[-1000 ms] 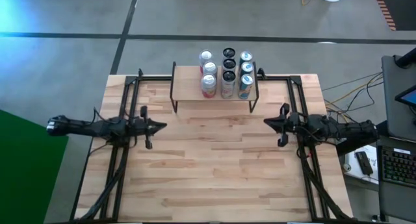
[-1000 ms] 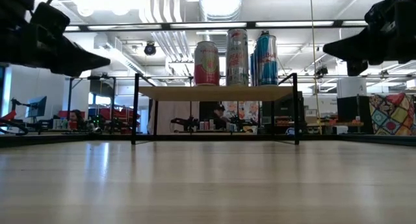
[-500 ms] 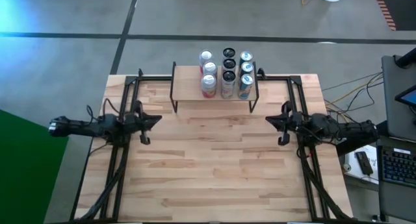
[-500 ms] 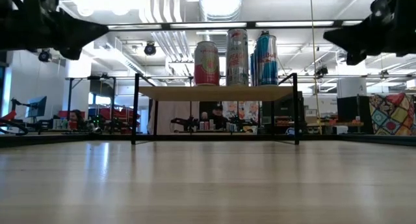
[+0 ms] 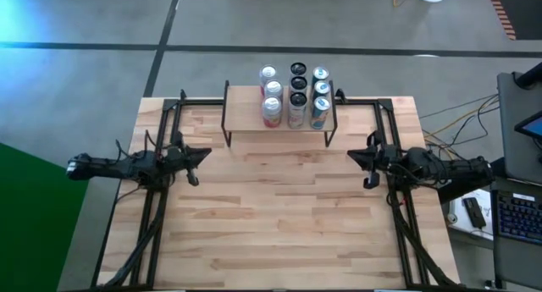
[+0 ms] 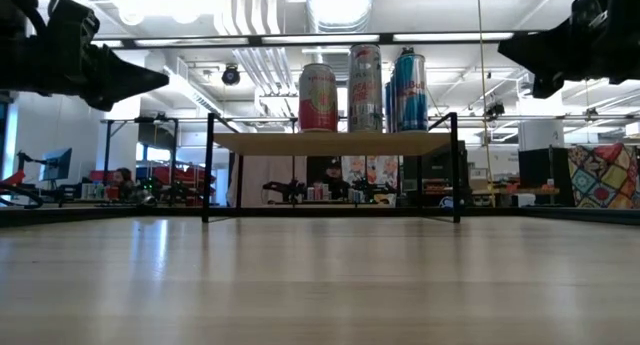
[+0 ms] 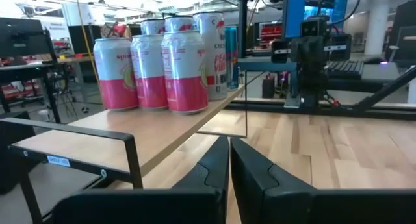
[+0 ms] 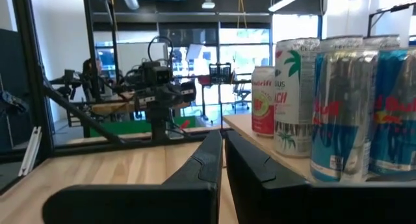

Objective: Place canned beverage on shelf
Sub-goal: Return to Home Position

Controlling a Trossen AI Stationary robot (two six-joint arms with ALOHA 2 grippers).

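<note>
On the shelf [image 5: 244, 116] stand nine cans [image 5: 295, 101].

Low view: front cans [image 6: 365, 88] hide rear cans [image 5: 295, 69]. Right wrist view: blue can [image 8: 398, 113] cut off.

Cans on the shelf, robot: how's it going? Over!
Left gripper shut, empty, off to the left. Right gripper shut, empty, off to the right. Cans upright on shelf. Nothing in the way.

floor: grey concrete floor [image 5: 356, 21], dark stripe [image 5: 254, 48] across | ceiling: long lamps [image 6: 450, 37], white ducts [image 6: 250, 57] | left side: green panel [image 5: 34, 216] | right side: keyboard [image 5: 518, 214] | far: large windows [image 8: 188, 52]
</note>
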